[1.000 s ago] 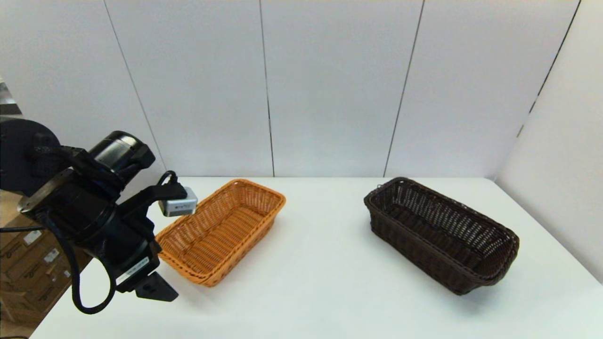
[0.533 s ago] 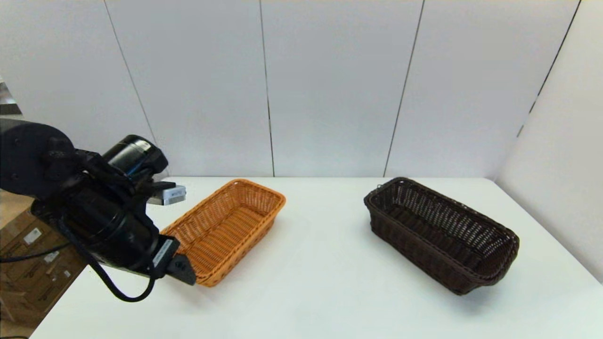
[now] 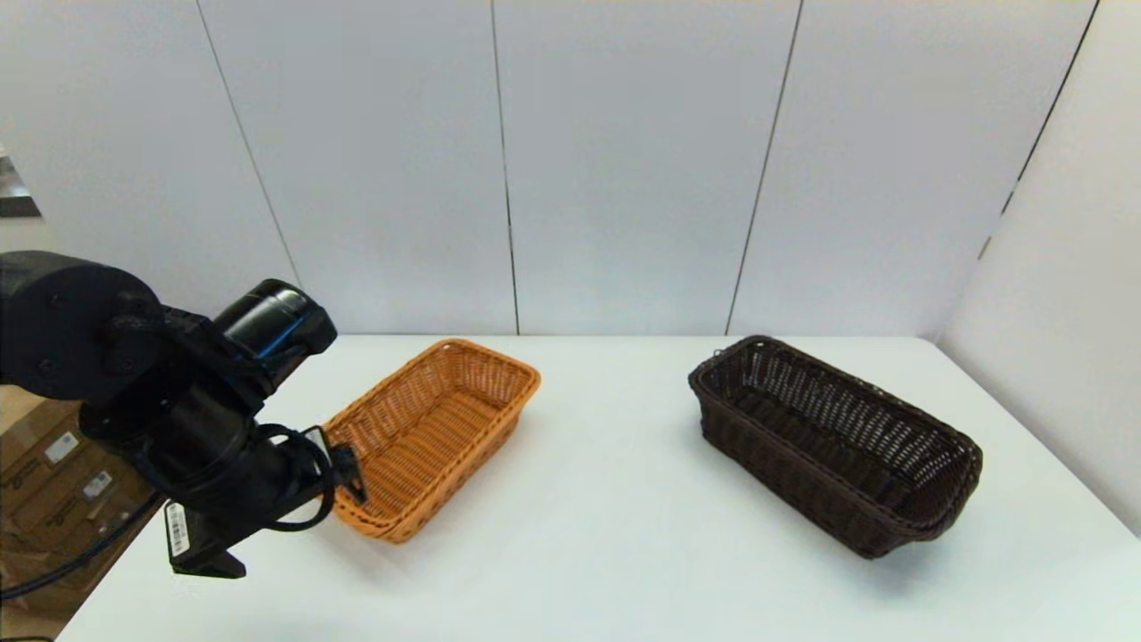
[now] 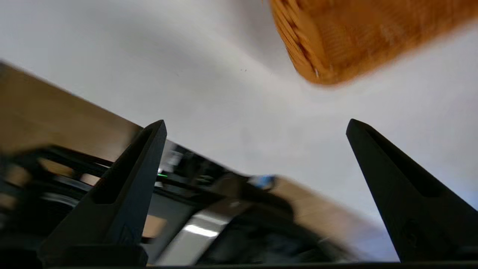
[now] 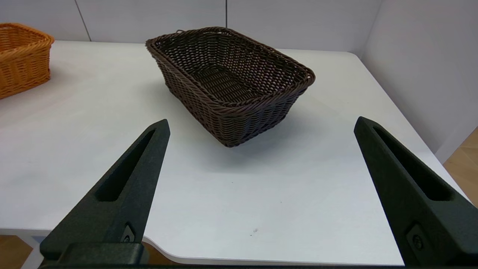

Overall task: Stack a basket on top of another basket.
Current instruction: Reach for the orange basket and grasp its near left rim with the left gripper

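The dark brown basket (image 3: 833, 441) rests on the right half of the white table (image 3: 606, 544), upright and holding nothing. On the left half sits the orange-tan basket (image 3: 437, 432), also upright and holding nothing. My left arm (image 3: 196, 428) hangs over the table's left front corner, just beside the orange-tan basket's near end. Its gripper (image 4: 255, 125) is open with nothing in it and points down at the table edge, with a corner of the orange-tan basket (image 4: 336, 37) just beyond it. My right gripper (image 5: 261, 123) is open near the front edge, short of the dark brown basket (image 5: 231, 80).
Grey wall panels close off the back, and a side wall (image 3: 1061, 294) stands along the table's right edge. Cardboard boxes (image 3: 53, 499) lie on the floor past the left edge. A wide strip of bare table separates the two baskets.
My left arm has swung and turned its wrist over, dropping lower toward the table's left front corner; its silver camera block no longer shows. Neither basket has moved.
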### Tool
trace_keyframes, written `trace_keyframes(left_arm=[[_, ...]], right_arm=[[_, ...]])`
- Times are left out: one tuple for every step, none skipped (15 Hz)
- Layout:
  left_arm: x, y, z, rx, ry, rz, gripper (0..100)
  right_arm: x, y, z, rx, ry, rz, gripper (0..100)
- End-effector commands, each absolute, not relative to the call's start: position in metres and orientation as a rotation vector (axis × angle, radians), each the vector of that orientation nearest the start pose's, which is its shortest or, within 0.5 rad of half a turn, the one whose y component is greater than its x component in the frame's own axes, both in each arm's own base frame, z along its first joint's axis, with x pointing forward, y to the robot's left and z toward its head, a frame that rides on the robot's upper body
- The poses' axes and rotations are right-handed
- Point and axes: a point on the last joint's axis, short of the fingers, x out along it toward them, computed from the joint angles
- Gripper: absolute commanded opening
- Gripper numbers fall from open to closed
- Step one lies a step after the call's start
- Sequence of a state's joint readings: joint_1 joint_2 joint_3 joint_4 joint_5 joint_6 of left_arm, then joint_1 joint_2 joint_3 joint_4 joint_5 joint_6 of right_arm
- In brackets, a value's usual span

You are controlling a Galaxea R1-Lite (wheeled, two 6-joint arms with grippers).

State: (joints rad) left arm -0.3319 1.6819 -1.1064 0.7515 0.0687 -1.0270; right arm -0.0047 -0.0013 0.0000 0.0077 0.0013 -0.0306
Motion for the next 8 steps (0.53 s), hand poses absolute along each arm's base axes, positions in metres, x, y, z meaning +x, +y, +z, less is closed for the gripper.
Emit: trace_keyframes(left_arm=[[0.245, -0.058, 0.154, -0.744, 1.216, 0.576, 100], [0.251, -0.052, 0.152, -0.772, 1.194, 0.59, 100], [0.258, -0.049, 0.147, -0.793, 1.186, 0.591, 100], [0.269, -0.047, 0.139, -0.809, 1.194, 0.6, 100], [0.278, -0.046, 0.131, -0.813, 1.197, 0.611, 100], [0.286, -0.044, 0.125, -0.817, 1.206, 0.63, 100], [0.292, -0.044, 0.121, -0.82, 1.213, 0.636, 100], [0.296, -0.044, 0.118, -0.822, 1.216, 0.641, 100]], right_arm=[[-0.023, 0.0, 0.075, -0.031, 0.008, -0.003, 100], [-0.023, 0.0, 0.075, -0.031, 0.008, -0.003, 100], [-0.023, 0.0, 0.075, -0.031, 0.008, -0.003, 100], [-0.023, 0.0, 0.075, -0.031, 0.008, -0.003, 100], [-0.023, 0.0, 0.075, -0.031, 0.008, -0.003, 100], [-0.023, 0.0, 0.075, -0.031, 0.008, -0.003, 100], [-0.023, 0.0, 0.075, -0.031, 0.008, -0.003, 100], [-0.023, 0.0, 0.075, -0.031, 0.008, -0.003, 100]])
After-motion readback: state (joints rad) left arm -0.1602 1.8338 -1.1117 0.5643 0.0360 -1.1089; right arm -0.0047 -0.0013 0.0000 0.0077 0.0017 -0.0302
